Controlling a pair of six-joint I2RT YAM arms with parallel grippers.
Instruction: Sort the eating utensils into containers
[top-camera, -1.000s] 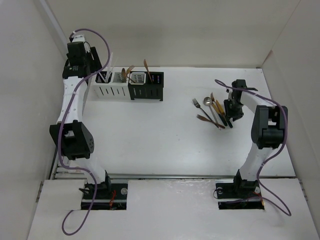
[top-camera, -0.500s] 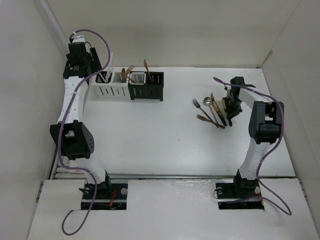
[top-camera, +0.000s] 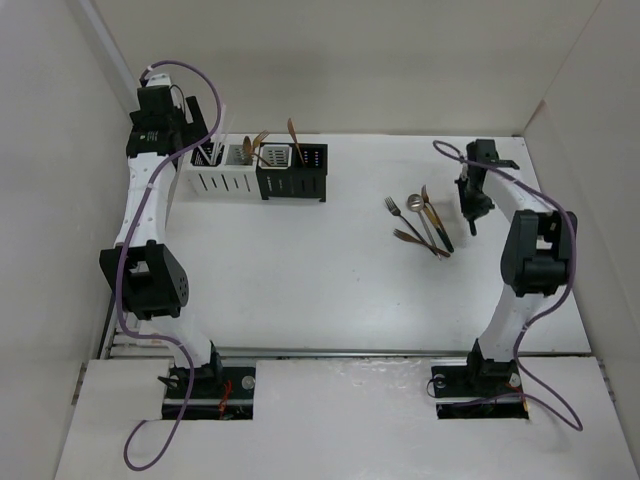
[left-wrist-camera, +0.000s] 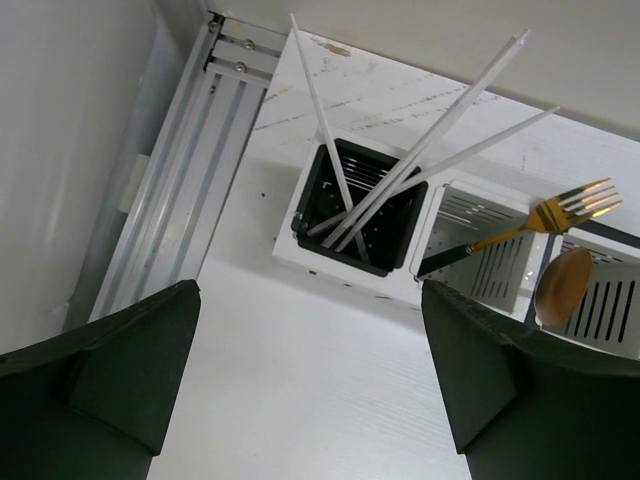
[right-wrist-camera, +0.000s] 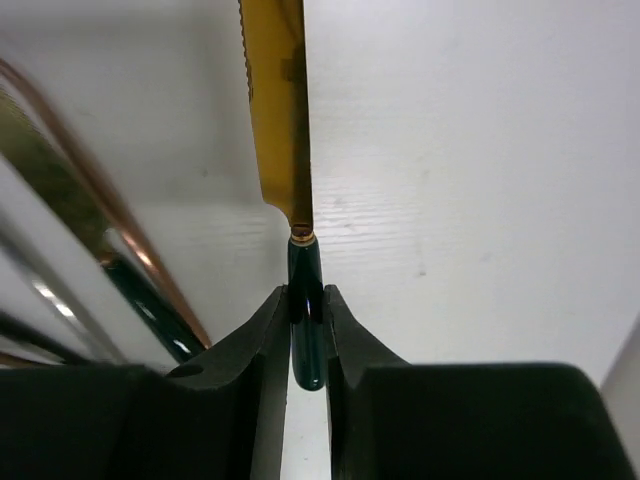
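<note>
The gold knife (right-wrist-camera: 280, 120) is near the right edge of the surface (top-camera: 300, 290), just beside the loose utensils (top-camera: 420, 222), its dark handle pinched in the nearly closed right hand (right-wrist-camera: 305, 330). A firm pinch and a straight lift should clear the neighbours before the carry to the containers (top-camera: 255, 180) toward the far-left corner. The left hand (left-wrist-camera: 310, 380) hangs wide open, empty, above the chopsticks (left-wrist-camera: 420, 150).

White tabletop (top-camera: 320, 270), plain off-white walls (top-camera: 350, 60), aluminium rail (top-camera: 350, 352) along near edge
</note>
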